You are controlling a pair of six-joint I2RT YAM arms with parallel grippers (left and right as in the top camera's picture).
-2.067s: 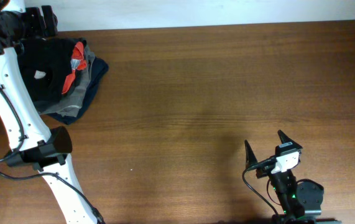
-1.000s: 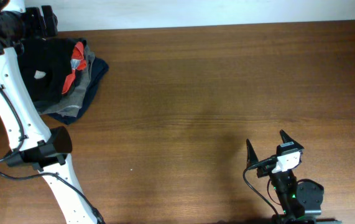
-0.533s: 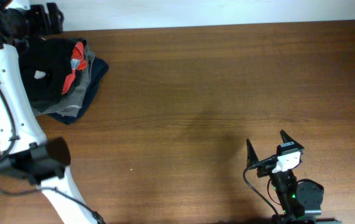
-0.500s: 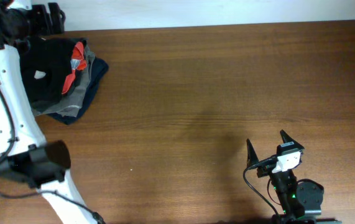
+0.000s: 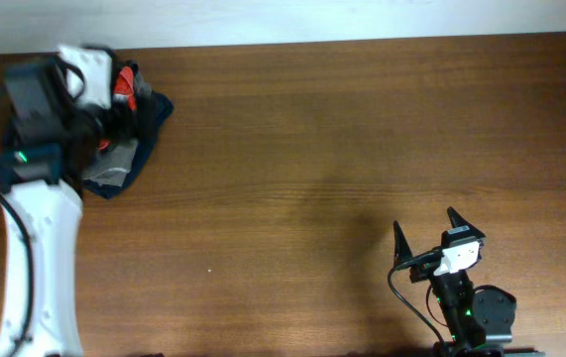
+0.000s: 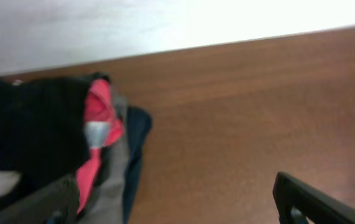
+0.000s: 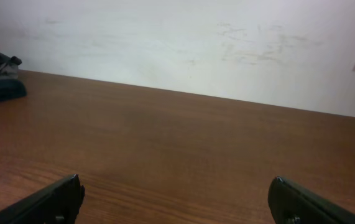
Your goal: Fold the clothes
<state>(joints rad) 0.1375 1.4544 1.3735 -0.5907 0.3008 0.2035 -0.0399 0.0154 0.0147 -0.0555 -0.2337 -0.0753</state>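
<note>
CLOTHES AWAIT FOLDING: A rumpled pile of dark, red and grey clothes (image 5: 134,129) lies in the upper left corner of the brown wooden tabletop (image 5: 312,149), close to its far edge, in the overhead view. The white left arm (image 5: 35,238) rises from the lower left of the frame. Its black head sits over the left part of the pile and hides much of it. A navy-blue cloth (image 5: 154,111) spreads out at the pile's right side, and a red-orange piece (image 5: 124,84) shows above it.

In the left wrist view, the left pincer (image 6: 176,186) has its two black fingers (image 6: 308,202) spread wide at the bottom corners of the frame, with wood grain between them. The pile fills the left of that frame. A black garment (image 6: 34,130) lies on top, with the red-orange piece just to its right. Grey fabric (image 6: 112,186) lies below, and the navy-blue cloth forms the right fringe. One finger lies low in the frame at the pile's edge. The picture is too blurred to tell whether it touches the fabric.

The right pincer (image 5: 423,230) sits in the lower right of the overhead frame, well apart from the clothes, its pointed fingers open. Its wrist camera looks across the tabletop to a scuffed white wall (image 7: 165,43), with the pile small at the far left of the frame.
</note>
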